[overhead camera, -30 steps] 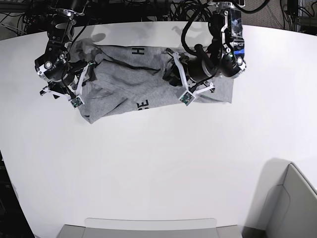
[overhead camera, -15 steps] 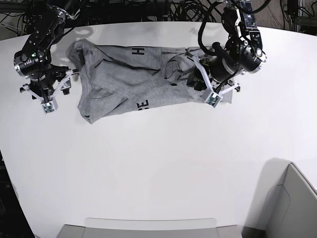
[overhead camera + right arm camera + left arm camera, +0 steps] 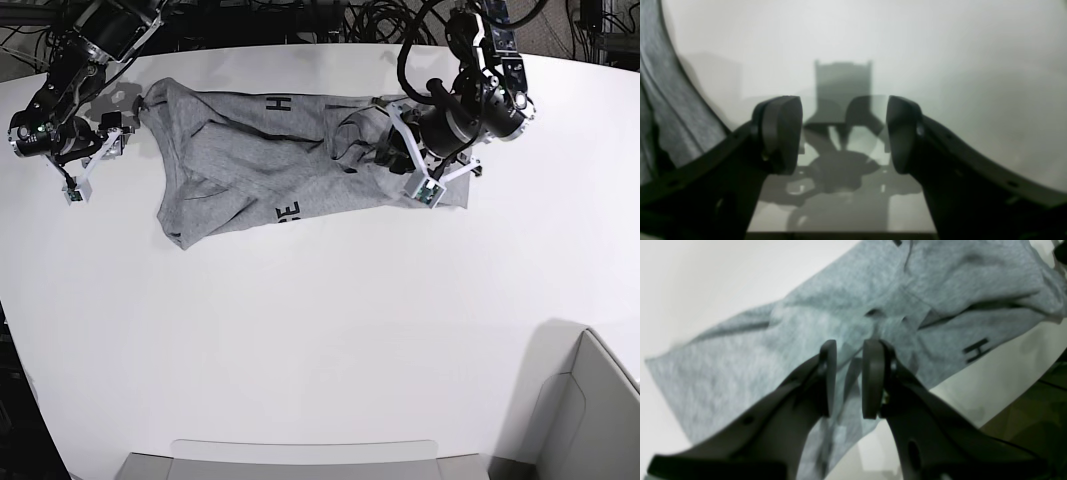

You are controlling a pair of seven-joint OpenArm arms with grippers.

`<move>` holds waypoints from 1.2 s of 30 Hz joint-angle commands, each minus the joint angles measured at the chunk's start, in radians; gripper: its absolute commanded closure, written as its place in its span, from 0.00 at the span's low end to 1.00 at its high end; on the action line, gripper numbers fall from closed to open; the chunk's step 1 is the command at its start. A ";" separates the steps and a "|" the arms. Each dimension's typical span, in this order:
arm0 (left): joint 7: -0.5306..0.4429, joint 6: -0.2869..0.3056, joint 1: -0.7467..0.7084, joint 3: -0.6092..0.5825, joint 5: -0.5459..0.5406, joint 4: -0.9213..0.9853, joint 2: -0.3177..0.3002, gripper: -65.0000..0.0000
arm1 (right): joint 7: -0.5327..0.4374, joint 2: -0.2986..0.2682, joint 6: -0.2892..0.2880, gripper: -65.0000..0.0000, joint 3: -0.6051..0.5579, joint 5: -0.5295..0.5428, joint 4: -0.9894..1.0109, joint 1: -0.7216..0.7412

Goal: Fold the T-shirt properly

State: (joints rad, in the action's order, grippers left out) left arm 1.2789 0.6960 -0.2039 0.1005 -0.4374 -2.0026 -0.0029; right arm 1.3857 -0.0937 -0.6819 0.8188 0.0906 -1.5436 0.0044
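The heather-grey T-shirt [image 3: 260, 160] lies crumpled across the far part of the white table [image 3: 300, 340], with black letters showing at its far and near edges. My left gripper [image 3: 392, 150] is over its bunched right end. In the left wrist view this gripper [image 3: 848, 380] has its jaws close together in the air above the T-shirt [image 3: 740, 373]. My right gripper [image 3: 110, 140] is off the shirt's left end. In the right wrist view it [image 3: 843, 133] stands open over bare table, with the T-shirt [image 3: 670, 113] edge at the left.
A grey box [image 3: 590, 410] stands at the near right corner and a pale tray [image 3: 300, 460] at the near edge. Dark cables [image 3: 330, 20] run behind the table's far edge.
My right gripper has let go of the shirt's left end, moved left off it and opened wide. My left arm shifted right, staying over the shirt's right end.
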 commanded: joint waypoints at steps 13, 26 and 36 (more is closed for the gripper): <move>-0.018 0.002 0.007 -0.002 -0.016 0.041 0.002 0.80 | 0.011 0.010 -0.016 0.38 -0.083 0.111 -0.027 0.039; -0.018 0.002 0.007 -0.002 -0.016 0.041 0.002 0.80 | 0.011 0.058 -0.016 0.38 -0.112 0.160 -0.235 0.151; -0.018 0.002 0.007 -0.002 -0.016 0.042 0.002 0.80 | 0.011 -0.044 -0.016 0.38 -0.079 0.753 0.038 0.055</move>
State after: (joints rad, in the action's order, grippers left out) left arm 1.2778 0.6960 -0.2050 0.0990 -0.4385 -1.9453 -0.0002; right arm 1.3972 -0.1287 -0.6827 0.7403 0.8288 -1.4918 0.0475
